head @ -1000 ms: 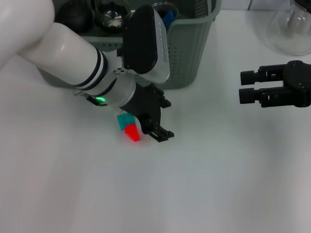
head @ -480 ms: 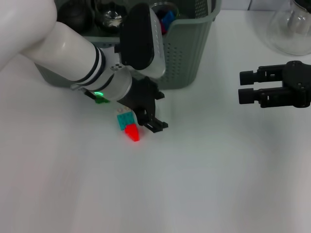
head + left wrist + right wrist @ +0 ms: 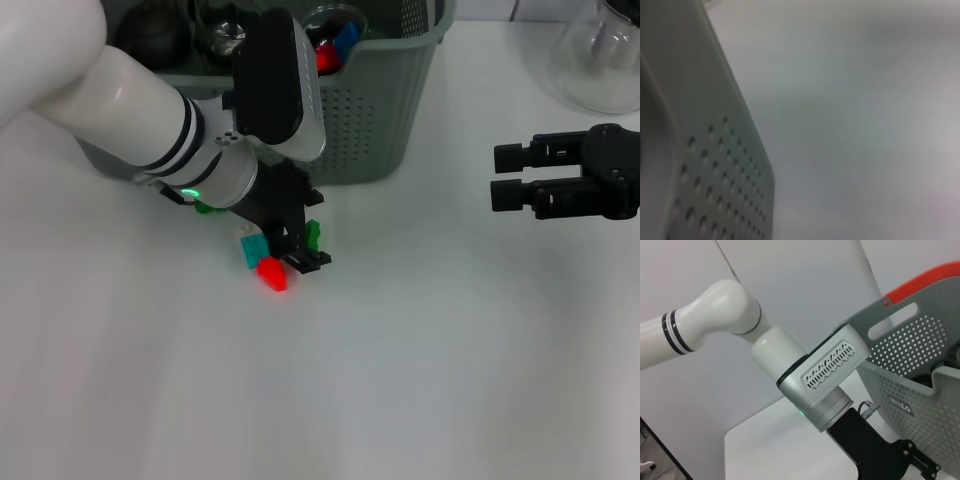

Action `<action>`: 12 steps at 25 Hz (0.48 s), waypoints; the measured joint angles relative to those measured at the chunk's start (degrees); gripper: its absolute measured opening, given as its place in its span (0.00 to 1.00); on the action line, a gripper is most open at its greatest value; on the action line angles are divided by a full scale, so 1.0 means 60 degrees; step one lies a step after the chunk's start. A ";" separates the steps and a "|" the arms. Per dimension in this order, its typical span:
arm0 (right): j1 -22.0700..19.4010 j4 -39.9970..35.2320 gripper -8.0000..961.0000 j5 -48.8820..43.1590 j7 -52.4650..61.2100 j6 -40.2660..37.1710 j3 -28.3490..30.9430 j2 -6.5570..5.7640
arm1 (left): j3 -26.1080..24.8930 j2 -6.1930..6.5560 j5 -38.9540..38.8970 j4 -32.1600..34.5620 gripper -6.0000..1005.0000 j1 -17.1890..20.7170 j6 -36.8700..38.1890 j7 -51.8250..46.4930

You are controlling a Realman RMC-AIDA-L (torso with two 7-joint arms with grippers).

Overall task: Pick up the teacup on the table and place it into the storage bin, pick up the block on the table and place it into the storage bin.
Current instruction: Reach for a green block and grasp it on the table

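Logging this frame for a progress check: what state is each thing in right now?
Left gripper: low over the table, at the blocks; fingers open.
Red block: lying on the table, not lifted.
Teal block: on the table beside the red block, partly hidden.
Storage bin: upright, holding several items.
Right gripper: idle above the table, holding nothing.
Glass flask: standing on the table.

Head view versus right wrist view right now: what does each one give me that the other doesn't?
Only the head view shows the red block and teal block on the table, the left hand low beside them, the right hand hovering off to the right, and a glass flask. Only the right wrist view shows the storage bin's handle slot and orange rim from the side. Both show the left arm, the bin and the white table.
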 joint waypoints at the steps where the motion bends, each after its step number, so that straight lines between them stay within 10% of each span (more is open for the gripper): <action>1: 0.0000 0.0000 0.74 0.0000 0.0000 0.0001 0.0007 0.0000 | -0.0005 0.0001 0.0000 -0.0030 0.79 -0.0006 0.0015 0.0029; 12: 0.0039 0.0084 0.74 0.0000 0.0000 0.0009 0.0003 0.0000 | -0.0093 -0.0054 0.0000 -0.0436 0.79 -0.0135 -0.0155 0.0371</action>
